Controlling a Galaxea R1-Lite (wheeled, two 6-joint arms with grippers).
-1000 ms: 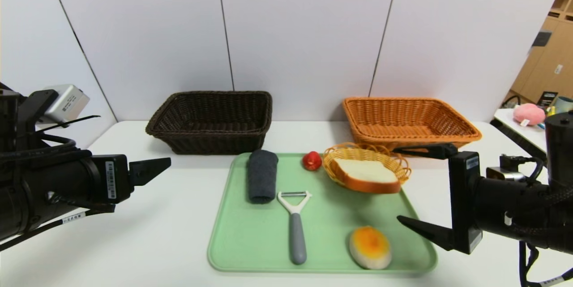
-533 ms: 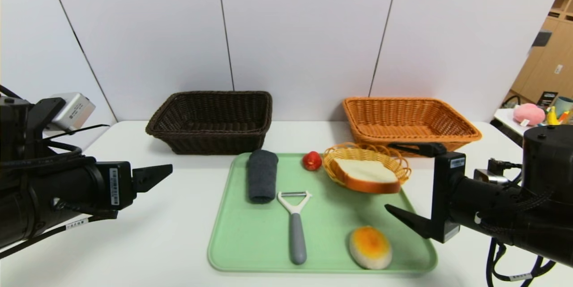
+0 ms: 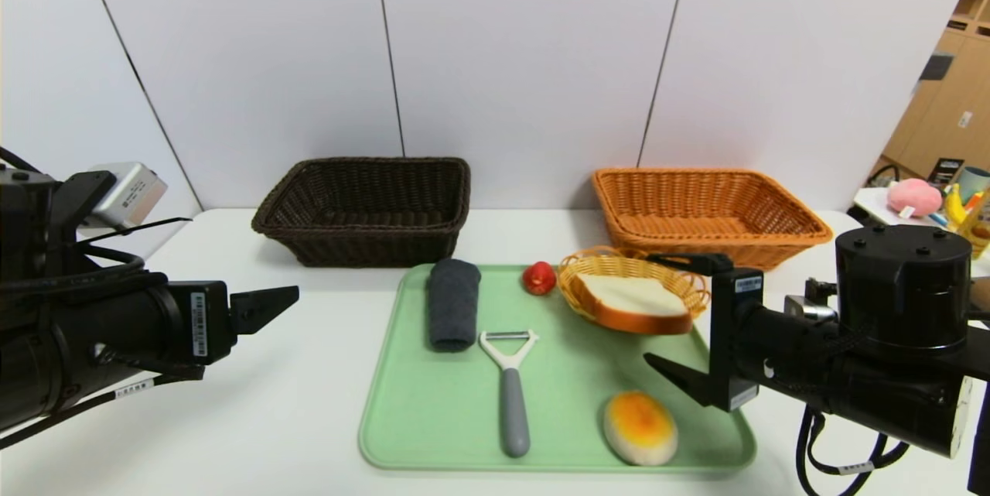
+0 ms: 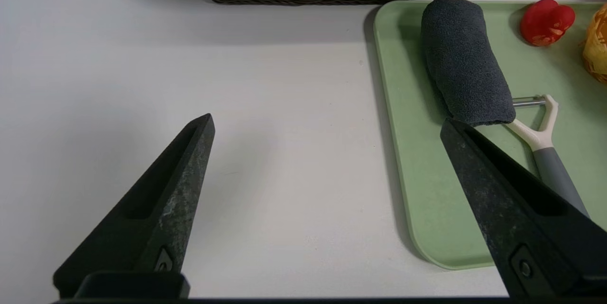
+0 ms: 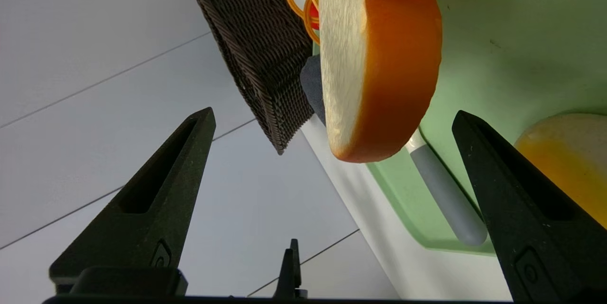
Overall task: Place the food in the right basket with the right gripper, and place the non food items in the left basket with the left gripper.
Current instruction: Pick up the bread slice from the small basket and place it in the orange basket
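Bringing the right gripper [image 3: 646,307] in from the right side of the frame, and holding nothing with it, only keeping its two fingers wide apart. Just now moving it more to the left than a moment before, so coming near the thick bread slice [image 3: 630,295], right of the centre. Seeing this slice leaning in the small yellow basket [image 3: 611,254], and seeing no touch on it by the fingers in the right wrist view. From this change, probably preparing to take the bread first, then needing to carry it to the orange-brown basket [image 3: 715,241] at the upper right. Possibly risking to pull the small basket along, if closing too low around the crust.

Also leaving for later the oval bun [image 3: 640,428], lying at the lower right of the green tray [image 3: 433,419]. For the other side, parking the left gripper [image 4: 326,119] at the left of the frame, also wide and without any object. Still leaving on the tray the rolled cloth [image 3: 453,306] and the peeler, both waiting for the dark basket [image 3: 371,234] at the upper left, and the red round thing, waiting for the orange-brown one. Judging by this, being only at the beginning of the sorting.
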